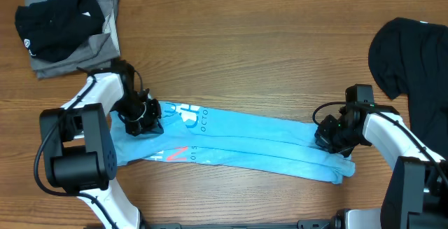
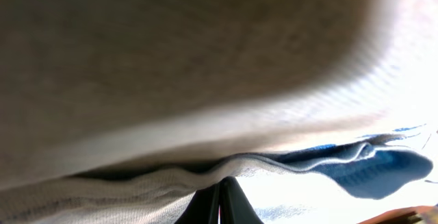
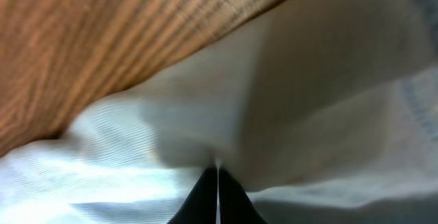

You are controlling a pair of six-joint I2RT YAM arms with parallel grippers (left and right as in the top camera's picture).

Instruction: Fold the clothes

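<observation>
While both pincers sit closed on opposite ends of the soft light-blue T-shirt with red and white printed lettering [image 1: 238, 141], the main danger, as I judge it, is an uneven hold. The shirt lies as a long narrow band across the brown wood-grain table [image 1: 245, 61], already doubled lengthwise. The left gripper [image 1: 143, 117] pinches the lettered end and the right gripper [image 1: 330, 134] pinches the plain end.

In both wrist views the dark fingertips [image 2: 220, 203] meet on thin cloth. How many layers each one has caught cannot be told. If only the top layer is held, a lift could peel the band open and undo the lengthwise fold. If one end slips free, the band would drag and crumple. Pulling the ends apart too hard could stretch or skew it.

A large plain black T-shirt [image 1: 409, 54] lies spread at the table's right edge, close behind the right arm, and a wide swing there could snag it. A folded grey-and-black pile of garments [image 1: 66, 22] sits in the far left corner, apart from the blue shirt. Nothing lies on the bare wood between the two ends.
</observation>
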